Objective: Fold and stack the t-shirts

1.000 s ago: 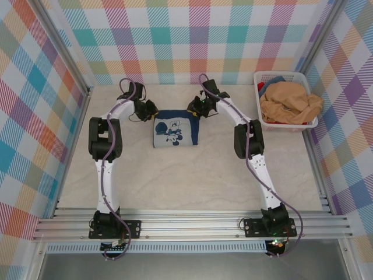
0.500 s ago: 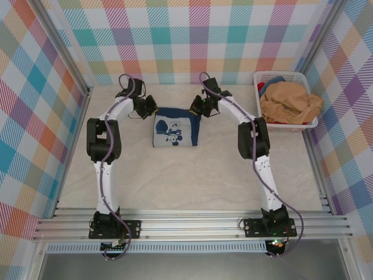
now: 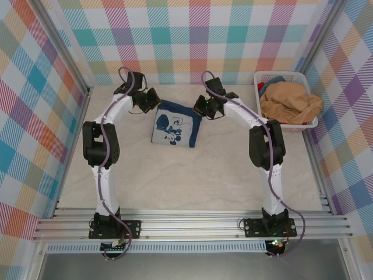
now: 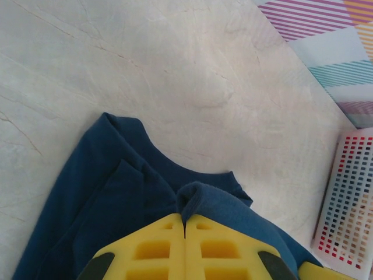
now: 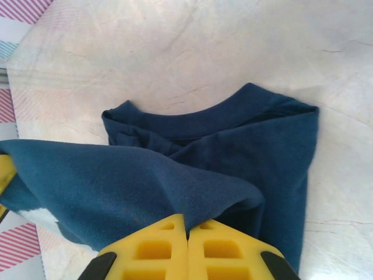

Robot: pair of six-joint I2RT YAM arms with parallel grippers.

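Navy t-shirt lies as a folded bundle on the counter, print side up. Its far edge is caught between our two end effectors and the rest of it runs back from them toward the arm bases.

The left end effector is closed on the far-left corner; in its wrist view a ridge of blue cloth rises right at the pressed-together tips. The right end effector is likewise clamped on the far-right corner, with a flap of the shirt pinched at its fingertips.

So the cloth sits inward of each end effector and beneath it, equally near to both. The line between the two grips crosses the bundle's long axis, which tilts slightly. We judge the next move must carry both grips together along that axis, or the fold will skew.

The tan-orange t-shirt waits heaped in the basket, well off to the right end effector's outer side.
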